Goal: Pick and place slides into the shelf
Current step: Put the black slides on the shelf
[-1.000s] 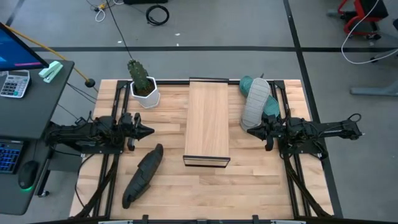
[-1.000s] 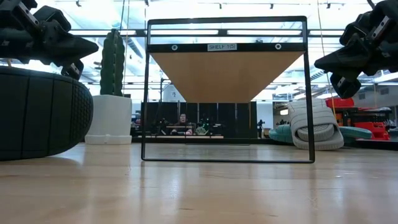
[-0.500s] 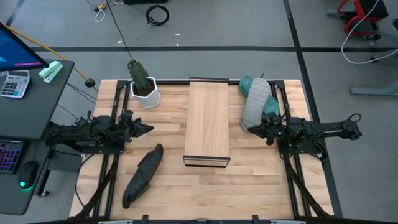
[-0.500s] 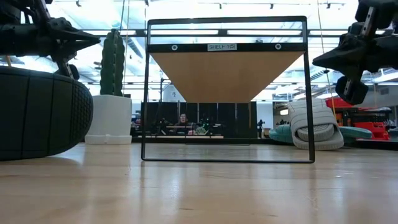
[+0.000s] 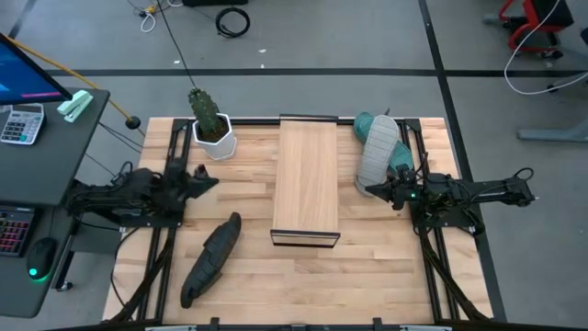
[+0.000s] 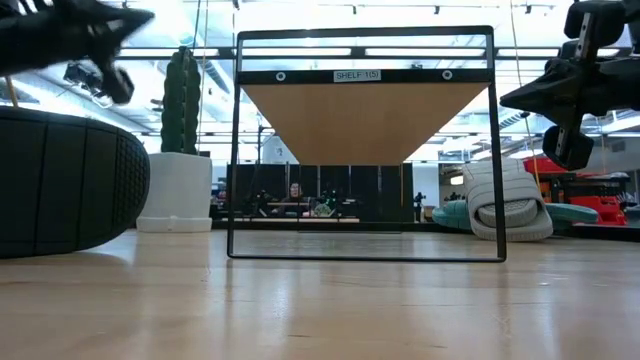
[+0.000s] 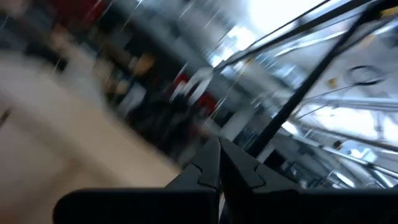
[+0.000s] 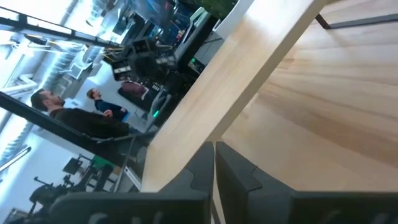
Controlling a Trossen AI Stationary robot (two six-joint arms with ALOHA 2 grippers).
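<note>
The shelf (image 5: 307,179), a long light-wood board in a black frame, stands mid-table and is seen end-on in the low view (image 6: 365,110). The black slide (image 5: 211,259) lies on the table near-left of it (image 6: 60,180). The light grey slide (image 5: 378,152) rests on the teal slide (image 5: 401,158) at the far right (image 6: 508,205). My left gripper (image 5: 215,180) hovers shut left of the shelf, above the black slide's far end. My right gripper (image 5: 368,191) hovers shut just near of the grey slide, pointing at the shelf.
A green cactus in a white pot (image 5: 209,124) stands at the far-left corner beside the shelf. Bare tabletop lies near of the shelf (image 5: 322,276). A desk with a keyboard and calculator (image 5: 23,124) stands off the left edge. People show in the room beyond (image 8: 93,115).
My left gripper has risen, tipped its fingers upward and drawn back a little toward the table's left edge. My right gripper has rolled slightly about its own axis while staying in place. The slides and the shelf have not moved.
</note>
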